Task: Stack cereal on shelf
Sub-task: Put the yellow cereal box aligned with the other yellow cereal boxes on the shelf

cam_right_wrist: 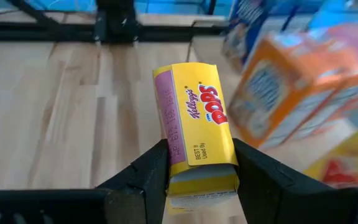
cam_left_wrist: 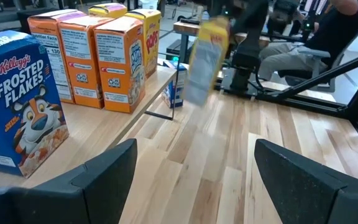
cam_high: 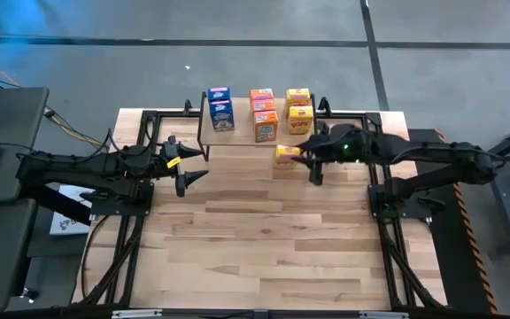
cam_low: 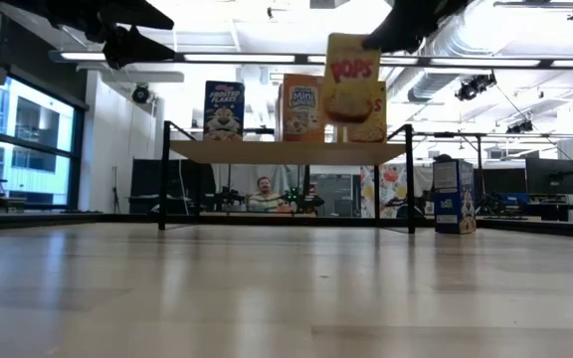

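Observation:
The shelf [cam_high: 242, 135] [cam_low: 267, 151] stands at the table's far edge. Blue [cam_high: 220, 108], orange [cam_high: 264, 113] and yellow [cam_high: 299, 108] cereal boxes stand upright on its plank. My right gripper [cam_high: 303, 154] [cam_right_wrist: 202, 163] is shut on a yellow Pops box [cam_low: 351, 85] [cam_high: 285, 155], held in the air just in front of the shelf's right part. A small blue box [cam_low: 453, 196] [cam_left_wrist: 176, 87] stands on the table by the shelf's right end. My left gripper [cam_high: 197, 175] [cam_left_wrist: 194, 165] hangs open in front of the shelf's left end, touching nothing. My right gripper pinches the Pops box between its two fingers [cam_right_wrist: 154, 168], which lie on the two wide faces at the upper end nearest the arm [cam_right_wrist: 201, 177]. The fingers come from the table's right, slanting down, along the box's top flap. The box hangs clear of table and shelf, roughly upright and a little tilted.
Dark metal frames [cam_high: 127, 239] [cam_high: 397, 239] run along the table's left and right sides. Bare wood [cam_high: 264, 239] fills the table's near half. A person [cam_low: 264, 192] sits in the room beyond the far edge.

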Motion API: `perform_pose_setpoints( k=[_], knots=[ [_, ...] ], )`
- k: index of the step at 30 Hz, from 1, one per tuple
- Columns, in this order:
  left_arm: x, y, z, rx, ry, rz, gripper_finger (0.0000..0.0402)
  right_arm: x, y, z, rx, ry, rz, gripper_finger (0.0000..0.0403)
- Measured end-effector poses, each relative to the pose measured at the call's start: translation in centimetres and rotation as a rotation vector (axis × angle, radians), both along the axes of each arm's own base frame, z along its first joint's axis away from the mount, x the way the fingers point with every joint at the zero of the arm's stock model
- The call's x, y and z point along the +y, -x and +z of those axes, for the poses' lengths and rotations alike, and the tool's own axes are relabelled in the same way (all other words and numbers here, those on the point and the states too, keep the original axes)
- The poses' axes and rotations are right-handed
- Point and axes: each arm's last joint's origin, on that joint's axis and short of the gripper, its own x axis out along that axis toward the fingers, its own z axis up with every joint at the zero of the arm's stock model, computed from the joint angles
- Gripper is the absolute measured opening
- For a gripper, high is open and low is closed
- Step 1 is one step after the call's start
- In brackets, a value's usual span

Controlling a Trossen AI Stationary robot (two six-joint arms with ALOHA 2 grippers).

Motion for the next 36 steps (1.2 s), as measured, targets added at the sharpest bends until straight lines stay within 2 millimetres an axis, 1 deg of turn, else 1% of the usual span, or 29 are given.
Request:
perform_pose_setpoints(
  k=[5,9,12,17,21,26,36],
  knots=[
    [0.0,0.0,0.0,0.0,0.0,0.0,0.0317,-1.2,0.8,2.6,0.028,0.035,-0.035,0.0151],
    [0.0,0.0,0.0,0.0,0.0,0.001,0.0317,-2.1,1.3,3.5,0.042,0.049,-0.052,0.0151],
    [0.0,0.0,0.0,0.0,0.0,0.0,0.0317,-2.6,1.7,3.5,0.068,0.056,-0.056,0.0152],
    [0.0,0.0,0.0,0.0,0.0,0.0,0.0317,-3.7,2.3,2.8,0.135,0.052,-0.058,0.0152],
    [0.0,0.0,0.0,0.0,0.0,0.0,0.0317,-4.6,2.6,2.5,0.136,0.032,-0.002,0.0152],
    [0.0,0.0,0.0,0.0,0.0,0.0,0.0317,-5.9,3.0,2.6,0.119,0.038,-0.01,0.0152],
    [0.0,0.0,0.0,0.0,0.0,0.0,0.0317,-7.0,3.6,2.7,0.113,0.058,0.004,0.0152]
  ],
)
